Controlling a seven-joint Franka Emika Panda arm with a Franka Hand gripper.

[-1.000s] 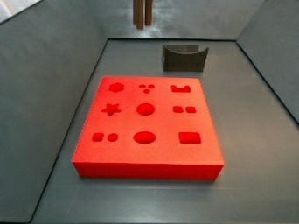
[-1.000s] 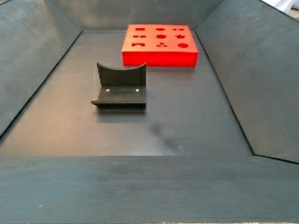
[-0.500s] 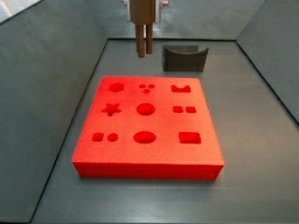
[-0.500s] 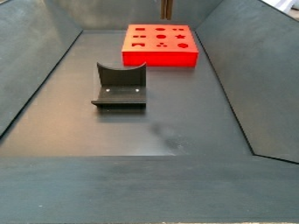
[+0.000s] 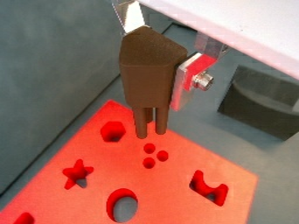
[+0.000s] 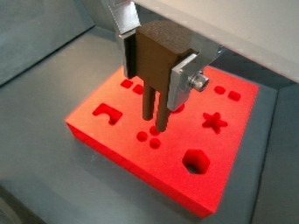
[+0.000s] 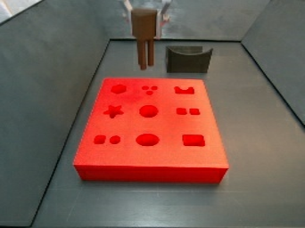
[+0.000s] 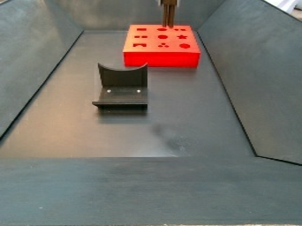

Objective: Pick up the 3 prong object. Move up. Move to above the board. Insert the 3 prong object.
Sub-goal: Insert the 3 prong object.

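Observation:
My gripper (image 5: 160, 54) is shut on the 3 prong object (image 5: 145, 77), a brown peg with narrow legs pointing down. It also shows in a wrist view (image 6: 156, 68) between the silver fingers (image 6: 183, 80). The peg hangs above the board (image 5: 176, 188), a flat bright red block with darker shaped cut-outs. Its legs end just over the three-dot cut-out (image 5: 153, 157) and do not touch it. In a side view the gripper (image 7: 145, 12) holds the peg (image 7: 144, 41) over the board's (image 7: 149, 125) far edge. In a side view the gripper (image 8: 169, 11) is above the board (image 8: 163, 55).
The dark grey fixture (image 7: 187, 59) stands on the floor behind the board; it also shows in a side view (image 8: 122, 86) and in a wrist view (image 5: 264, 102). Grey sloping walls (image 7: 60, 80) enclose the bin floor (image 8: 165, 132).
The gripper with the peg has come down from the top of the side view toward the board's far part.

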